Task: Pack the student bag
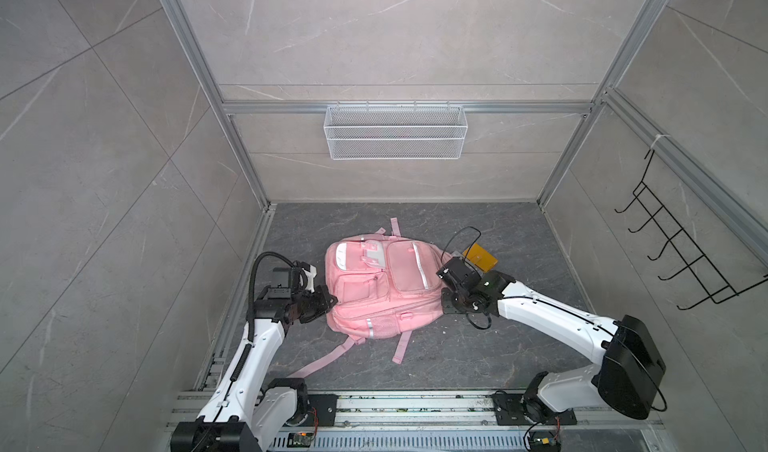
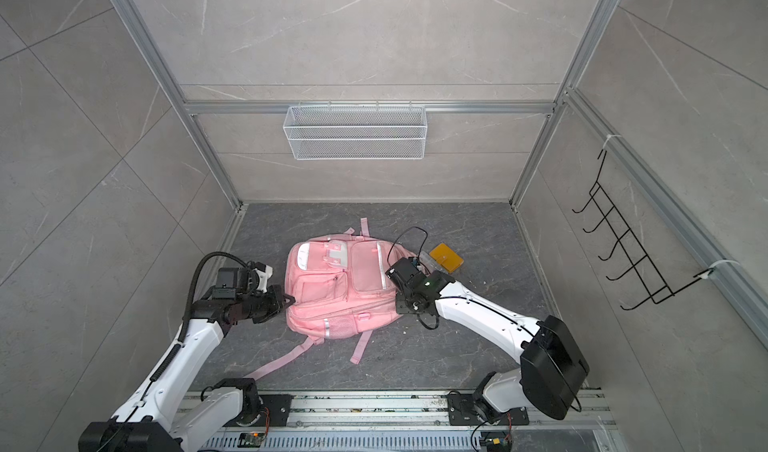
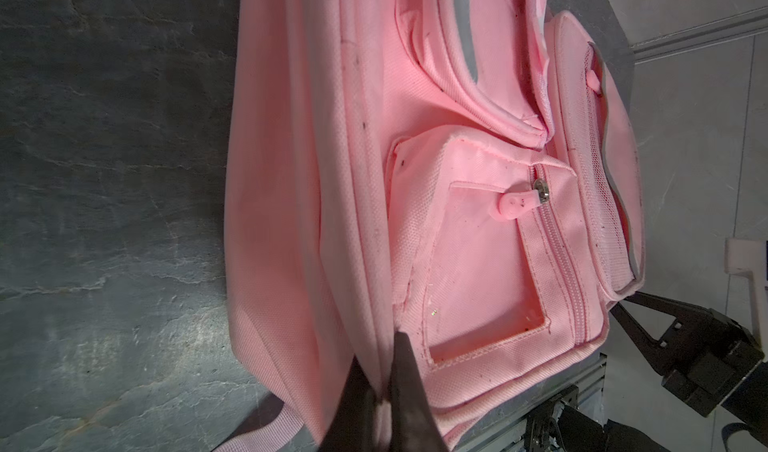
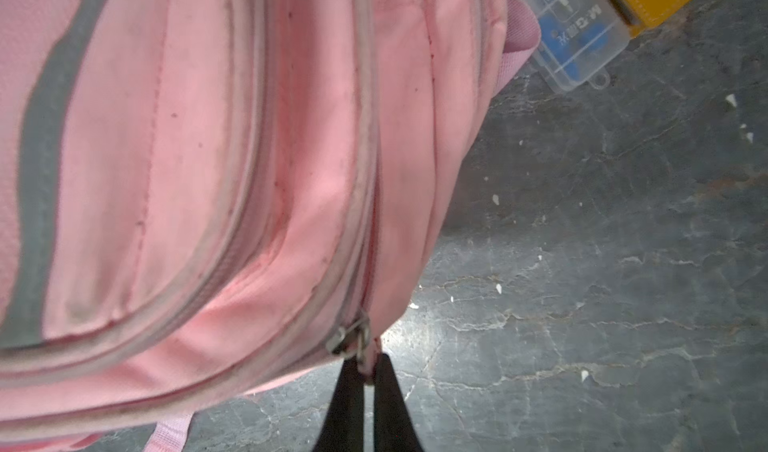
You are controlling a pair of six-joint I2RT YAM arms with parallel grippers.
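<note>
Barely started: the bag (image 1: 378,287) is laid flat on the counter (image 1: 498,346), main zip apparently shut; the left tool (image 3: 384,371) is pinched shut on its side fabric, the right tool (image 4: 368,366) is closed on the zip pull (image 4: 353,337), and a clear case (image 4: 577,34) and yellow notebook (image 1: 480,257) are seen unpacked beside it.

White mesh basket (image 1: 395,131) hangs on the back-wall rail, seen in both top views. Below it & a bit right, on the dark stone floor (image 1: 498,346), a yellow pad (image 1: 482,256) lies flat. Clear plastic box (image 4: 577,34) sits just beside it, blue bits inside. Far right of the basket: black wire hook rack (image 1: 681,242) on the side wall. White specks (image 4: 496,198) dot the floor.
</note>
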